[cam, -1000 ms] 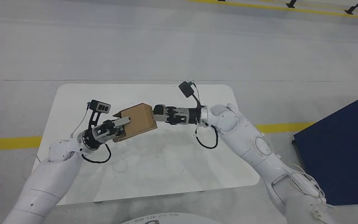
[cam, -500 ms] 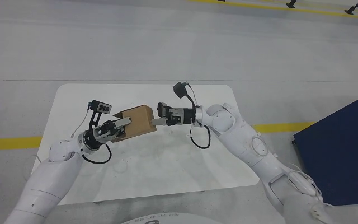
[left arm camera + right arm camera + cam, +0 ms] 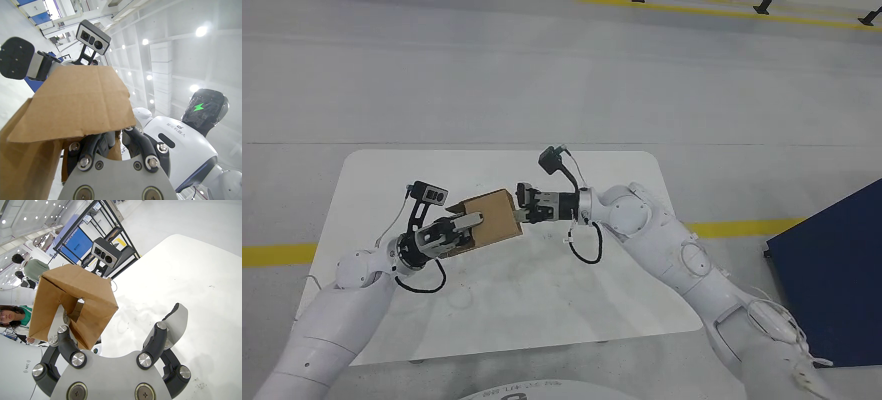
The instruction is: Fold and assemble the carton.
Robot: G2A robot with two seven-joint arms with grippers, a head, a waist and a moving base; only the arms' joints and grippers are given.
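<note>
Carton (image 3: 487, 218) is off the desk (image 3: 542, 300), held tilted over its middle: an open brown tube with loose end flaps. The left gripper (image 3: 462, 224) has its fingers (image 3: 470, 217) closed on the carton end nearest that arm. The right gripper (image 3: 525, 203) sits at the opposite end, fingers (image 3: 176, 315) spread wide and gripping nothing. You've got a white, scuffed desk, grey floor (image 3: 542, 80), a yellow floor line (image 3: 267, 254) and a blue panel (image 3: 842, 270) on the robot's right.
</note>
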